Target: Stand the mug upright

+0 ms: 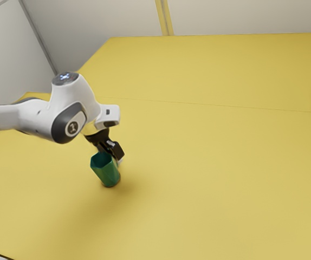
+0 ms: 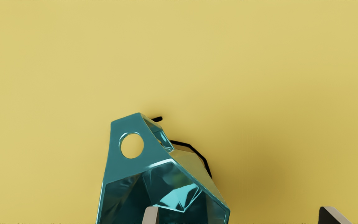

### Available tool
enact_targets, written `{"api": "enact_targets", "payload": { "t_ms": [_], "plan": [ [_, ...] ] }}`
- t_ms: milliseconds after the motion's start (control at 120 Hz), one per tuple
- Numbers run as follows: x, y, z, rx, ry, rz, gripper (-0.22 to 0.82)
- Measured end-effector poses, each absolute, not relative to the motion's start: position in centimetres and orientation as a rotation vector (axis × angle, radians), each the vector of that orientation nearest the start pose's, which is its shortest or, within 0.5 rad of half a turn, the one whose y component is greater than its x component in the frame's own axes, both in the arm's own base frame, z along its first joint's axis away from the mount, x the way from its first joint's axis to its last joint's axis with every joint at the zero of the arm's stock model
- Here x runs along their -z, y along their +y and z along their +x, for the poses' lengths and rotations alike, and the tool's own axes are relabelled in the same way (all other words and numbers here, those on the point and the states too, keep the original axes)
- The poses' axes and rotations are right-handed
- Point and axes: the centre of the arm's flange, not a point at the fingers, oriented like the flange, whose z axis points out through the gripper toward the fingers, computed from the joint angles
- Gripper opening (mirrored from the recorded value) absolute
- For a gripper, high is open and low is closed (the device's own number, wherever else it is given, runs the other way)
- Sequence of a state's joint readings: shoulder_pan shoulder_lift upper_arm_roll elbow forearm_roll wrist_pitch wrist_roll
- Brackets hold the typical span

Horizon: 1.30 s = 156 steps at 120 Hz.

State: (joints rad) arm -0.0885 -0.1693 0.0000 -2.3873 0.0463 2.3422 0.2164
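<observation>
Nearest the wrist camera are the spread fingers of my gripper (image 1: 111, 153), open, one reaching over the mouth of the mug (image 1: 106, 172) and the other outside it, with the near wall of the rim between them. The mug is tilted, mouth up and leaning toward the exterior view's left; I can't tell whether its base touches the table (image 1: 209, 179). Broad tabletop runs from it to the exterior view's right and far side, past a thin seam; a near edge cuts the exterior view's lower left corner. The mug is glossy teal-green, faceted, with a flat handle (image 2: 117, 133) pierced by a round hole. The table is smooth, matte yellow.
</observation>
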Motion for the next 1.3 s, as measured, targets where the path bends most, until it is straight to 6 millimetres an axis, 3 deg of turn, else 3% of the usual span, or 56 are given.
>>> {"api": "enact_targets", "payload": {
  "t_ms": [300, 617, 925, 1300],
  "plan": [
    [-44.6, -5.9, 50.5, 0.124, 0.448, -3.083, 0.58],
    [-50.4, -6.0, 52.5, 0.046, 0.359, -3.106, 0.59],
    [-56.0, -4.7, 54.6, 0.003, 0.269, -3.116, 0.59],
    [-60.0, -2.9, 55.6, -0.025, 0.186, -3.117, 0.59]
  ]
}}
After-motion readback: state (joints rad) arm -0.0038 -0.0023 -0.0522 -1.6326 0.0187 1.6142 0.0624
